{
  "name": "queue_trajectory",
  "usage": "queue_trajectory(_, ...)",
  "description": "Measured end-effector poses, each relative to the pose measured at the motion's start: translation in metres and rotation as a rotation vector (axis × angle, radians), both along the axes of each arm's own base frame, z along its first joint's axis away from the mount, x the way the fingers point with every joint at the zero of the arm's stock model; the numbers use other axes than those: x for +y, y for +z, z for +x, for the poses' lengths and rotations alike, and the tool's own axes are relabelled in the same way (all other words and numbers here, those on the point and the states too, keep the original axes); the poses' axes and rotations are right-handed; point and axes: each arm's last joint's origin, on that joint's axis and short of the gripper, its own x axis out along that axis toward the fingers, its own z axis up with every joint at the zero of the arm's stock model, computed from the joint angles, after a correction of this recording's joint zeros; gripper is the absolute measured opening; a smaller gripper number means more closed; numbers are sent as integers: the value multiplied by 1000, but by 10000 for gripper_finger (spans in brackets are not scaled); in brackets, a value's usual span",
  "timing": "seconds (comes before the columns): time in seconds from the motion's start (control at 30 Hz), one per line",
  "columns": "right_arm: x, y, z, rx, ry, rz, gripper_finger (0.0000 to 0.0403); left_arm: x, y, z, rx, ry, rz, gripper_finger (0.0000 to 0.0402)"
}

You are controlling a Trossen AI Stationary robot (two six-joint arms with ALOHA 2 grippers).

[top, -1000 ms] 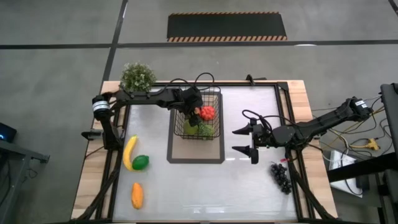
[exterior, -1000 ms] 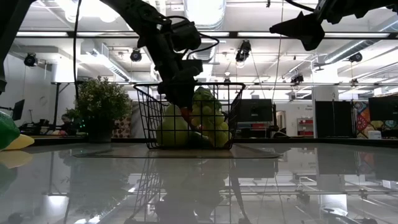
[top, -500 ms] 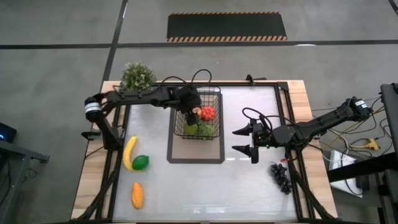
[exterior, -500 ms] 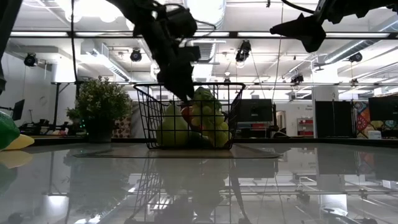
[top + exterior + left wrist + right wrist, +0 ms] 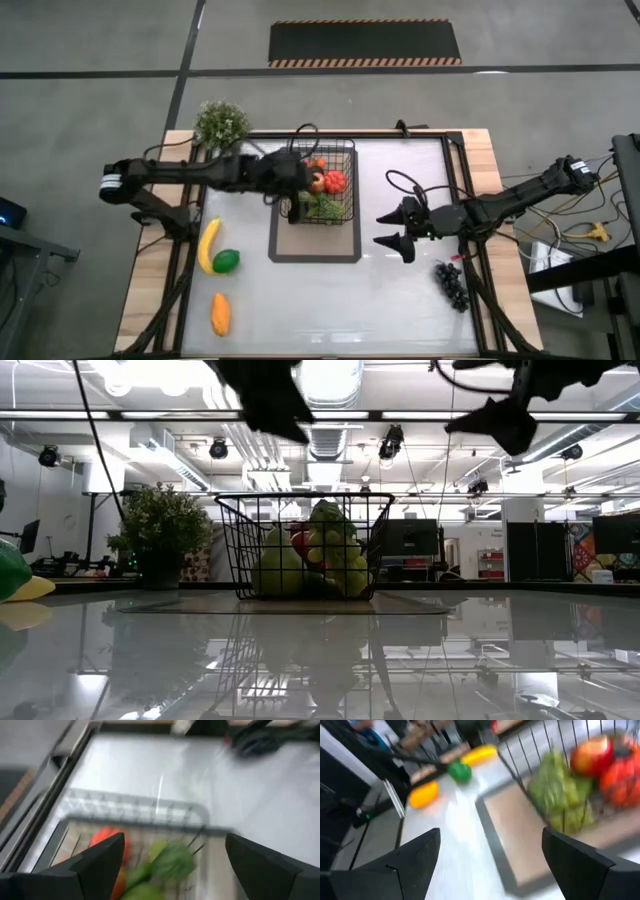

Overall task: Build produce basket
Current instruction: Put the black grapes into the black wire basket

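The black wire basket (image 5: 322,183) stands on the far end of a dark-bordered mat (image 5: 314,236) at the worktop (image 5: 400,300) centre; it contains green grapes (image 5: 335,560), a red apple (image 5: 592,755) and a tomato (image 5: 335,181); the left gripper (image 5: 292,192) hangs at the basket's left rim, fingers (image 5: 97,862) spread and empty; the right gripper (image 5: 389,229) hovers right of the mat, fingers (image 5: 410,860) apart and empty; a banana (image 5: 208,245), a lime (image 5: 227,261) and an orange piece (image 5: 220,313) lie near left; dark grapes (image 5: 452,284) lie near right; a potted plant (image 5: 221,123) stands far left
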Motion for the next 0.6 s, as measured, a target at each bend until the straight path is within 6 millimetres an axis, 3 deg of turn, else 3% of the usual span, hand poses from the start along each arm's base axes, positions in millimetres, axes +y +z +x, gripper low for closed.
queue_trajectory(0.3, 14, -21, 8, 432, -9, 198, 329, -43, 9, -22, -267, -168, 55, 329)
queue_trajectory(0.6, 31, -33, -1, 1137, -199, 318, 329, -48, 2, -41, -415, -185, 58, 329)
